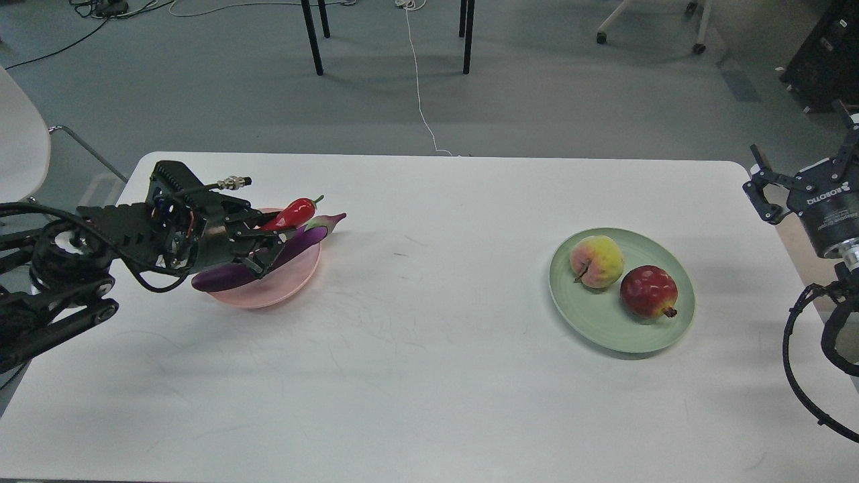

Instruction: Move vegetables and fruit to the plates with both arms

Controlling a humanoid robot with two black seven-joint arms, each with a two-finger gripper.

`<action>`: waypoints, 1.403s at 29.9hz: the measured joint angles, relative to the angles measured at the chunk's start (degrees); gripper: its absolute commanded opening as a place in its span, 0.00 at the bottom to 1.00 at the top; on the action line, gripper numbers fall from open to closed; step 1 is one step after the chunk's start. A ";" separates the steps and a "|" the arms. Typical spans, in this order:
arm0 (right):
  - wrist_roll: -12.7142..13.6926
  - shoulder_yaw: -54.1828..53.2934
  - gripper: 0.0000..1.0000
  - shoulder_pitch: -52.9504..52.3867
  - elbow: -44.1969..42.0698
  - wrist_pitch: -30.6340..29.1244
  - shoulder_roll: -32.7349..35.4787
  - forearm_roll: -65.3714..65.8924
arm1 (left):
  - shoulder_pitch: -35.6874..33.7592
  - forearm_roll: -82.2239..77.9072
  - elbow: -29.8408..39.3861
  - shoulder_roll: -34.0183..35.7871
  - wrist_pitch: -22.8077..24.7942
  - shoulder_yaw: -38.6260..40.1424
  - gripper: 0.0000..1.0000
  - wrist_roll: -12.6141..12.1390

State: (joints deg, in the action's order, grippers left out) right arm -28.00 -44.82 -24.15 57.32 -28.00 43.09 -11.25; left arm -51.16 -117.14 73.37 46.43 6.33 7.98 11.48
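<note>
Head view, single frame: our left gripper (pixel 268 245) sits over the pale pink round plastic plate (pixel 295 285) at the left of the white table (pixel 429 376), and its fingers appear to pinch the lower end of the curved glossy red chili pepper (pixel 294 212), whose green stem points up and right; the contact itself is dark and partly hidden, so we read this as a grip and not a certainty; the long glossy purple eggplant (pixel 305 240) lies across the pink plate, its stem cap overhanging the far rim, its other end showing under the gripper; the chili seems to rest on or just above the eggplant, we cannot tell which; on the right, the pale green round plastic plate (pixel 661 332) carries the yellow-green peach with pink blush (pixel 596 261) and the dark red pomegranate (pixel 648 291), just beside each other, perhaps touching; our right gripper (pixel 772 191) hangs near the table's right edge, fingers spread, holding nothing, apart from the green plate; judgement: fruit side done, the step in hand is setting down the chili; to do it well, lower until the chili is supported, preferably in the bare part of the plate beside the eggplant; part the fingers slowly; lift straight up so nothing drags the eggplant off the rim; a glossy curved pepper may roll.
</note>
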 measured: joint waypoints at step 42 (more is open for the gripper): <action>0.00 -0.08 0.98 0.32 0.19 0.00 -0.04 0.00 | 0.35 15.36 -17.48 -9.66 -7.79 1.46 0.98 1.02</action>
State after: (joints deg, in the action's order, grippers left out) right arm -28.00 -44.90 -23.83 57.51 -28.00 43.04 -11.25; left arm -50.81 -101.78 55.89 36.76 -1.47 9.44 12.50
